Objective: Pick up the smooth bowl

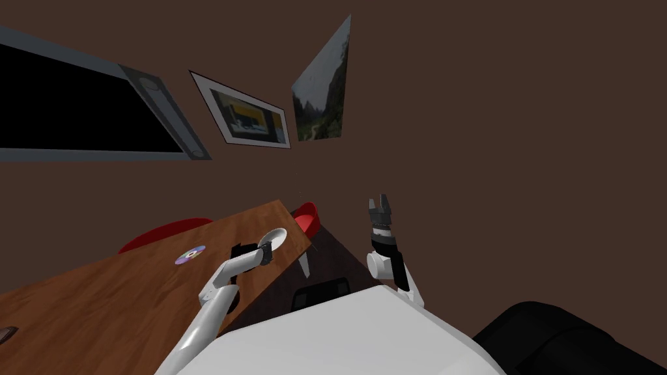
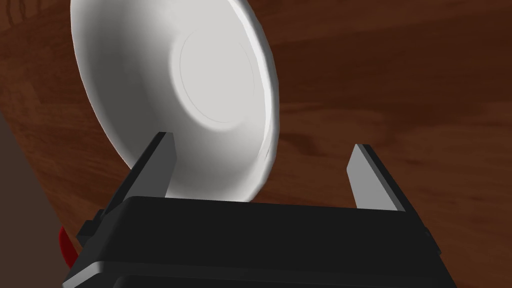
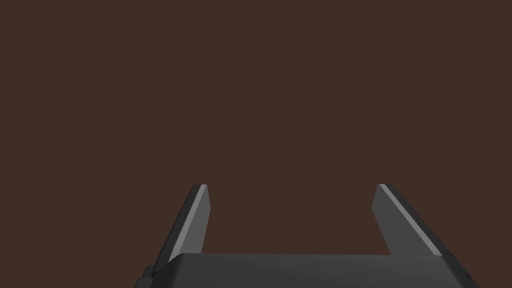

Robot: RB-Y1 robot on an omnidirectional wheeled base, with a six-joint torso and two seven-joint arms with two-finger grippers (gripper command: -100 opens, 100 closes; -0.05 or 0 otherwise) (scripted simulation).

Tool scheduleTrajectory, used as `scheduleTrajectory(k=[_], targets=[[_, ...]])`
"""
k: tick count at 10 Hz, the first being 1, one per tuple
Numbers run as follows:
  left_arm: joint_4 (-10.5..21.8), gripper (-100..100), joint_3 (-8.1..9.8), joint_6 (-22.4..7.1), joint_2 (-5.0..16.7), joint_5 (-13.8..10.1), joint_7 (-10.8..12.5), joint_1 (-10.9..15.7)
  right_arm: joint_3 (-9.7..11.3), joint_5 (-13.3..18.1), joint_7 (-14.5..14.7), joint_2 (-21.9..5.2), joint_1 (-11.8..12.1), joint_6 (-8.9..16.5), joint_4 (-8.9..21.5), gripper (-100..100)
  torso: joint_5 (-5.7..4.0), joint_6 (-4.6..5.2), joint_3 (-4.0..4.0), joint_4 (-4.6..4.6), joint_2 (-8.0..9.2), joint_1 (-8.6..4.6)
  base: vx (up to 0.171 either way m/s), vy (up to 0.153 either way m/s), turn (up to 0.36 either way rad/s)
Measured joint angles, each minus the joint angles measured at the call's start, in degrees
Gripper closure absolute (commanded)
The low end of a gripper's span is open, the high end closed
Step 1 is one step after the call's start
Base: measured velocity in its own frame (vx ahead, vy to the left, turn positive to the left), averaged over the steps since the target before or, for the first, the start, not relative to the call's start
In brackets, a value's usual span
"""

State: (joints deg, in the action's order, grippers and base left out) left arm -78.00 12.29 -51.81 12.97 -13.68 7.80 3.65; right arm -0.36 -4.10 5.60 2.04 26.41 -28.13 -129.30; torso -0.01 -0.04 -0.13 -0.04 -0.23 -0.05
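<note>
Bowl (image 2: 200, 85), white, over wooden table (image 2: 400, 75), left tool (image 2: 264, 142) spread beside it, right tool (image 3: 291, 186) spread

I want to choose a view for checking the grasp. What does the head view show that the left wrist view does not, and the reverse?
Head view: the right gripper raised away from the wooden table, a disc on it, a framed picture on the wall. Left wrist view: the left gripper open, one finger crossing the white bowl, the other apart over wood. Both: bowl, table, left gripper.
</note>
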Motion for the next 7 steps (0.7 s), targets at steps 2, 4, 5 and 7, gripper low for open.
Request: scheduleTrajectory(k=[2,4,5,7], targets=[[1.2,-100,0.99,0.5,-1.6,0.2,-3.1,0.9,0.0,0.0,0.0,0.0,0.0,0.0,0.0,0,0.00,0.01,0.00,0.00,0.00,0.01,0.050,-0.012,0.136],[1.6,-100,1.97,0.2,-3.2,0.6,-5.9,1.7,0.0,0.0,0.0,0.0,0.0,0.0,0.0,0,0.01,0.01,-0.01,0.00,-0.01,0.04,0.047,-0.007,0.184],[2.9,-100,2.60,0.7,-4.2,0.9,-7.5,2.7,0.0,0.0,0.0,0.0,0.0,0.0,0.0,0,0.01,-0.03,-0.01,-0.01,-0.03,0.05,0.039,-0.015,0.101],[2.9,-100,3.55,0.4,-5.9,1.3,-10.2,3.3,0.0,0.0,0.0,0.0,0.0,0.0,0.0,0,0.00,-0.01,0.00,0.00,-0.01,0.03,0.041,-0.013,0.148]])
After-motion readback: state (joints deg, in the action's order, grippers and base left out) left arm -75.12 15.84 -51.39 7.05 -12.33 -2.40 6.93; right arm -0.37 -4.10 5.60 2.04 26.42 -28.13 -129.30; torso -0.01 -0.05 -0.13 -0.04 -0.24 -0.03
